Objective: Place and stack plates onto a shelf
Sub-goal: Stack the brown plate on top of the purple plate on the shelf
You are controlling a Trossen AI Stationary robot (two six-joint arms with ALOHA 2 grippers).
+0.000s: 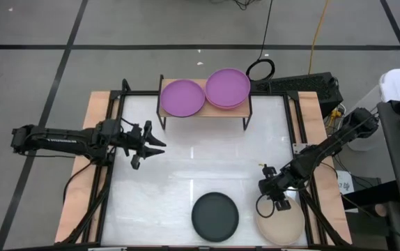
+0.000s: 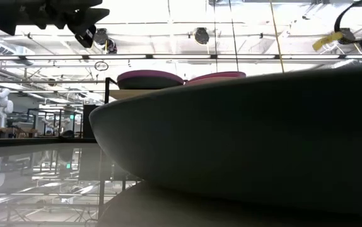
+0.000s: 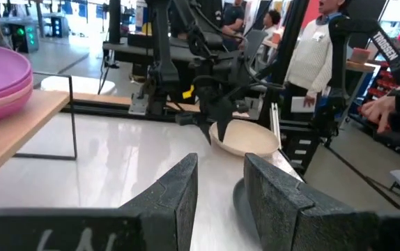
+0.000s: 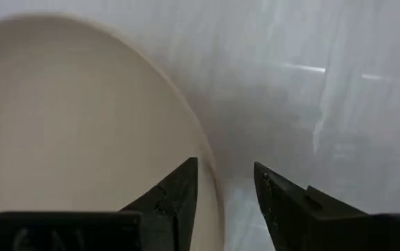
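1. Step in hand: picking up the beige plate (image 1: pixel 279 222). It lies at the near right corner of the desk (image 1: pixel 186 167), and the right hand (image 1: pixel 277 197) is low over its inner edge.
2. Right hand: fingers apart with a narrow gap, straddling the plate rim in the right wrist view (image 4: pixel 186 125). Not clamped yet.
3. Dark plate (image 1: pixel 214 217) sits flat on the desk, just left of the beige one, untouched.
4. Shelf (image 1: pixel 204 109) at the far edge already carries a purple plate (image 1: pixel 182 97) on its left half and a magenta stack (image 1: pixel 227 88) on its right.
5. Left hand (image 1: pixel 155 146) hovers over the left of the desk, fingers slightly apart, holding nothing.
6. Next, likely: drop onto the rim, pinch, lift, carry to the dark plate. The shallow rim could slip from a narrow pinch.
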